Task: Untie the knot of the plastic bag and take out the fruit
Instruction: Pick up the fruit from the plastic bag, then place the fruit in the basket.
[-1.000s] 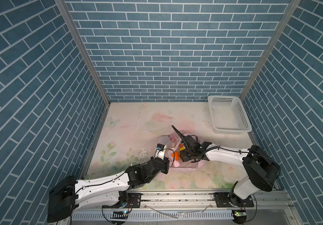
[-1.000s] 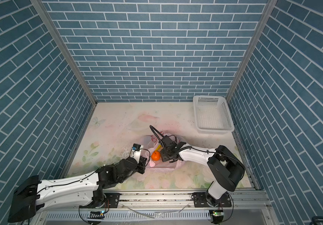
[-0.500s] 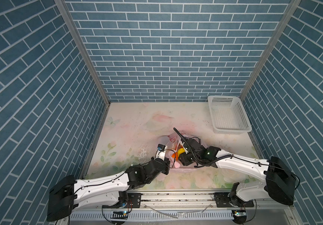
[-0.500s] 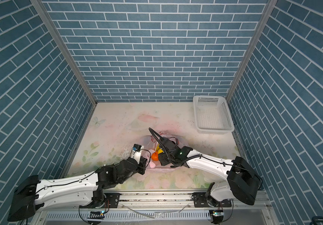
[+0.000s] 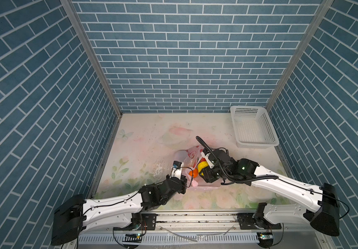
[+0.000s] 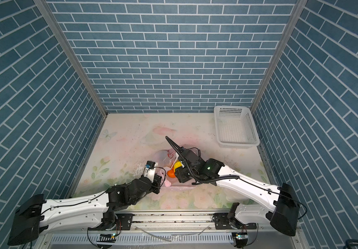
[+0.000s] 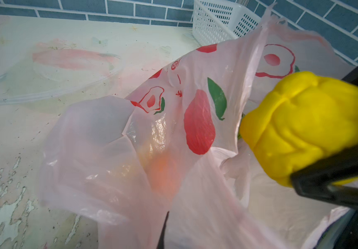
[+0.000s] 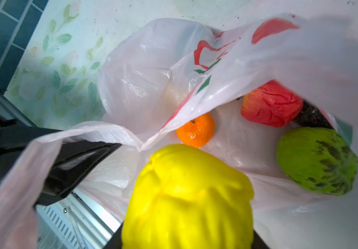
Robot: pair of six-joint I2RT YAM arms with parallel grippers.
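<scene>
The plastic bag (image 5: 188,154) (image 7: 173,129) lies open near the table's front middle; the knot is out of view. My right gripper (image 5: 204,171) (image 6: 179,170) is at the bag's mouth, shut on a lumpy yellow fruit (image 5: 202,166) (image 8: 191,194) (image 7: 303,129). Inside the bag lie an orange fruit (image 8: 197,130) (image 6: 171,173), a red fruit (image 8: 270,103) and a green fruit (image 8: 316,159). My left gripper (image 5: 186,180) (image 6: 160,179) is shut on the bag's near edge, with film draped over its fingers (image 8: 65,168).
A white perforated basket (image 5: 258,144) (image 6: 237,145) stands at the back right against the wall, with its wall (image 7: 216,21) showing beyond the bag. Blue brick walls close in three sides. A metal rail (image 5: 195,217) runs along the front edge.
The right arm's elbow has swung out to the right and lower while its gripper rose to the bag's mouth; the yellow fruit now shows there. The left arm has not moved.
</scene>
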